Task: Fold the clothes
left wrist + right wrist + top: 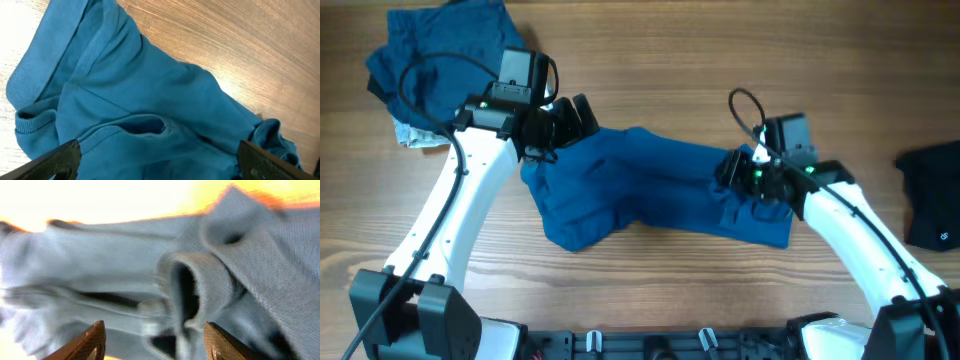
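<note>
A blue garment [650, 185] lies crumpled across the middle of the table. My left gripper [565, 120] is open over its upper left end; the left wrist view shows both fingers spread wide [160, 162] above the blue cloth [140, 95], with a ribbed cuff at the left. My right gripper [732, 172] is open over the garment's right part; the right wrist view shows its fingers [155, 342] apart on either side of a ribbed cuff opening [192, 295], the cloth looking pale grey there.
A pile of dark blue clothes [440, 60] with a pale piece under it lies at the back left. A black garment [932, 195] lies at the right edge. Bare wooden table [650, 60] shows behind and in front of the garment.
</note>
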You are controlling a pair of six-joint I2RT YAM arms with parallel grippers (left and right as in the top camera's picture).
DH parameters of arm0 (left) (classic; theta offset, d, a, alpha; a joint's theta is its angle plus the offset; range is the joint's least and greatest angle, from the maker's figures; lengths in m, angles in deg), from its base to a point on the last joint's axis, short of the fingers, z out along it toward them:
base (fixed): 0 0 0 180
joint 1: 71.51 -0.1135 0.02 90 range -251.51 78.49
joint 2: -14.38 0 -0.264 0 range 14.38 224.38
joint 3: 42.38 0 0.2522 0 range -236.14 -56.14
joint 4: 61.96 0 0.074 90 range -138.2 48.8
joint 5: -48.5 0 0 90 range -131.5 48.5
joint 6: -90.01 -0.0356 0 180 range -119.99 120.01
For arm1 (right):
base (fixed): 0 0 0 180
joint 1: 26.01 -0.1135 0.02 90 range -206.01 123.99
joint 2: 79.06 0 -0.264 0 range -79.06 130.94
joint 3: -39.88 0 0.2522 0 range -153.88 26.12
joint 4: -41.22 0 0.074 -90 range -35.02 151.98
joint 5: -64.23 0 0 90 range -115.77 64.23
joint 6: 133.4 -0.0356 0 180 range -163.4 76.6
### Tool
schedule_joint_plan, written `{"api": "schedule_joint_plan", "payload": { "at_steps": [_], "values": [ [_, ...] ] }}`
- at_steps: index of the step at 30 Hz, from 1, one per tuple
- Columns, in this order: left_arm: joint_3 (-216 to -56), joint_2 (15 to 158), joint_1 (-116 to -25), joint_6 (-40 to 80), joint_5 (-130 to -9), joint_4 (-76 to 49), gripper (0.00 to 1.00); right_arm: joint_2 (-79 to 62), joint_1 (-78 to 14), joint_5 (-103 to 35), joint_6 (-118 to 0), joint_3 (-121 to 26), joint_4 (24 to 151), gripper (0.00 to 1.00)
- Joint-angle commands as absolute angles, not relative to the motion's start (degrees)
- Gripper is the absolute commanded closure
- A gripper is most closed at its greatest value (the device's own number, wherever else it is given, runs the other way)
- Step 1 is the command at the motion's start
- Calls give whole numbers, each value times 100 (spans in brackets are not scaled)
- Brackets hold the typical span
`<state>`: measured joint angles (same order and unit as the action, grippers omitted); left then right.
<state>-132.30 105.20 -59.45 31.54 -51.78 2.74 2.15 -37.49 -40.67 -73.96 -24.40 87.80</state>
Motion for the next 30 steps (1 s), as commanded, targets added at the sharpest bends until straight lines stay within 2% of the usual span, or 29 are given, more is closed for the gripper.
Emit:
{"api": "schedule_joint_plan", "payload": {
  "at_steps": [1, 5, 7, 8, 11, 14, 15, 23, 30],
  "values": [
    [-13257, 10547, -5934, 3042, -5146, 335, 0, -115, -3782, -4364, -6948, -3481, 9175, 35],
    [-13254, 10547, -5934, 3042, -5146, 335, 0, -181, -3675, -4309, -6887, -3999, 9593, 36],
    [-13254, 10547, -5934, 3040, -5146, 337, 0, -159, -3561, -3868, -6902, -3999, 9989, 41],
    [-13254, 10547, -5934, 3040, -5146, 337, 0, -144, -3483, -3440, -6907, -3997, 10301, 46],
    [-13254, 10547, -5934, 3040, -5146, 333, 0, -128, -3253, -2814, -6885, -3979, 10799, 73],
    [-13254, 10547, -5934, 3040, -5146, 333, 0, -104, -3052, -2629, -6734, -3756, 10900, 92],
    [-13254, 10547, -5934, 3042, -5146, 335, 0, -80, -2991, -2530, -6745, -3643, 10898, 95],
    [-13254, 10547, -5934, 3040, -5146, 350, 0, 449, -2866, -2622, -6741, -2880, 10476, 96],
    [-13254, 10547, -5934, 3040, -5146, 355, 0, 1314, -2952, -3888, -6732, -2438, 9545, 96]
  ]
}}
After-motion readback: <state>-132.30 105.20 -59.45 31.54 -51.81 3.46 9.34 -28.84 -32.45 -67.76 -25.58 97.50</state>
